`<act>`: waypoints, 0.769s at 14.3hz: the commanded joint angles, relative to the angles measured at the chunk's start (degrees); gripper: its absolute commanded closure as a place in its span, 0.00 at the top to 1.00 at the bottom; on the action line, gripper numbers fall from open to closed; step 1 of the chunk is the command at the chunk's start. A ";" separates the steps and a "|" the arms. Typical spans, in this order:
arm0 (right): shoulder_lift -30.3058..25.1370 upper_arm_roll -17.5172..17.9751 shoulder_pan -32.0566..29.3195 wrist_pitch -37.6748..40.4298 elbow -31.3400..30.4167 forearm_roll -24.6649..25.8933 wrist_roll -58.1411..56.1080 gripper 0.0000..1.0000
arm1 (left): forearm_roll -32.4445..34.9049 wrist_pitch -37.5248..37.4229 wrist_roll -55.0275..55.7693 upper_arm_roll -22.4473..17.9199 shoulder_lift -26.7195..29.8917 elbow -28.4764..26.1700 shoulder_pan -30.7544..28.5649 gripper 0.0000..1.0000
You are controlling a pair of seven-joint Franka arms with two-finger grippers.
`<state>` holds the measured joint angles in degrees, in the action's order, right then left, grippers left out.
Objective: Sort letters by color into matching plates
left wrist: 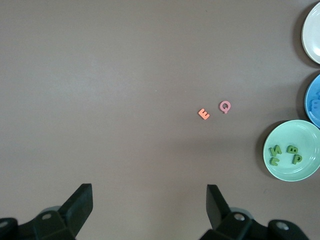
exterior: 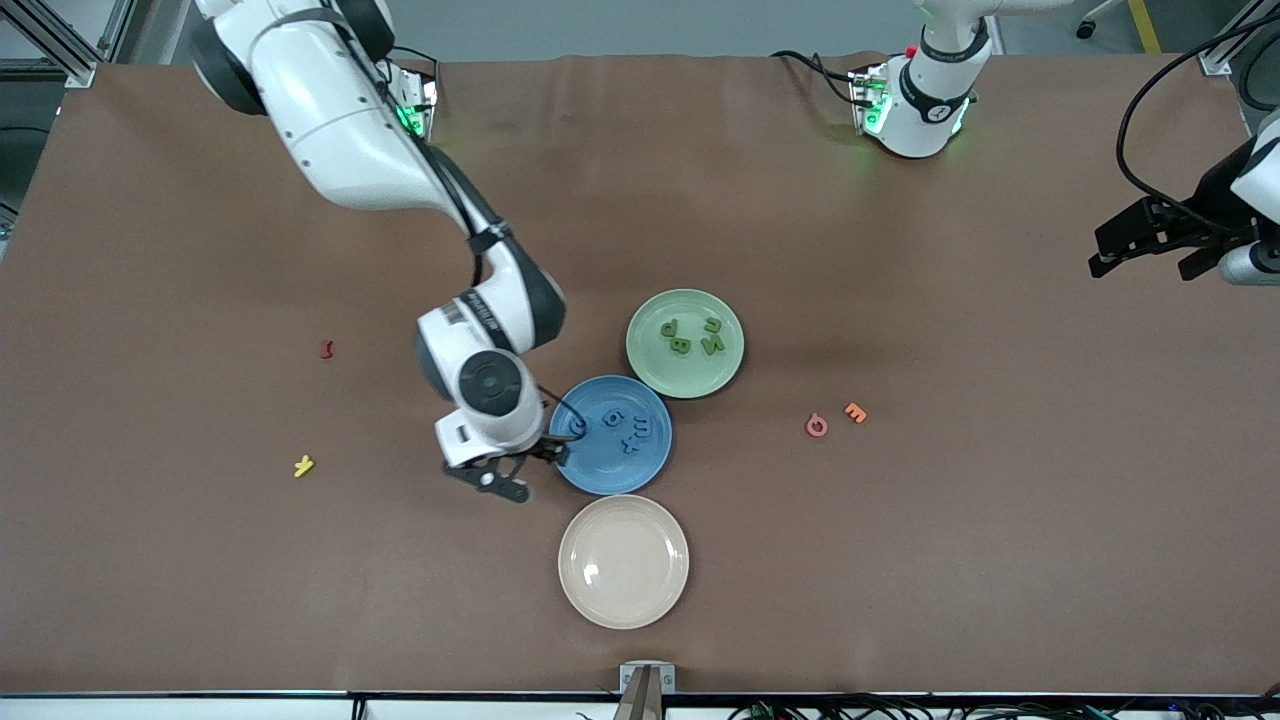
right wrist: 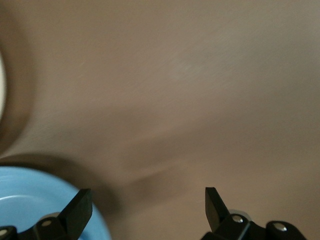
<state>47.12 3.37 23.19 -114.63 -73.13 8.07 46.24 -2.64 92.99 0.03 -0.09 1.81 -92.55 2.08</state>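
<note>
The blue plate (exterior: 600, 472) holds several blue letters (exterior: 628, 428). The light green plate (exterior: 690, 376), touching it and farther from the front camera, holds several green letters (exterior: 692, 337). My right gripper (exterior: 530, 473) is open and empty, low over the table just beside the blue plate's rim, toward the right arm's end. The right wrist view shows its gripper (right wrist: 148, 206) open over bare table with the blue plate's edge (right wrist: 30, 200) by one finger. My left gripper (exterior: 1137, 268) is open and empty, waiting high over the left arm's end; its wrist view (left wrist: 150, 201) shows the green plate (left wrist: 295, 172).
A cream plate (exterior: 623, 565) lies nearer the front camera, next to the blue plate. A pink letter (exterior: 817, 426) and an orange letter (exterior: 855, 411) lie toward the left arm's end. A dark red letter (exterior: 325, 349) and a yellow letter (exterior: 303, 465) lie toward the right arm's end.
</note>
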 commanded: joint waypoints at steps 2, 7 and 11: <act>-7.73 1.37 -7.70 7.48 -4.03 0.81 -13.77 1.00 | 0.45 -1.06 0.24 0.18 -0.05 0.53 -0.24 1.00; -19.32 1.55 -19.65 7.93 -15.62 0.37 -33.20 1.00 | 0.10 -1.06 0.24 0.18 -0.05 0.87 -0.15 1.00; -25.48 1.38 -22.84 14.24 -16.87 -0.95 -35.34 1.00 | 0.09 -0.97 0.32 0.18 -0.14 1.14 -0.24 1.00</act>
<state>26.78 3.52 1.18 -102.27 -86.44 7.79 11.20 -2.65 92.97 0.03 -0.09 1.78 -92.44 2.07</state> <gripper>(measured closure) 0.000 0.000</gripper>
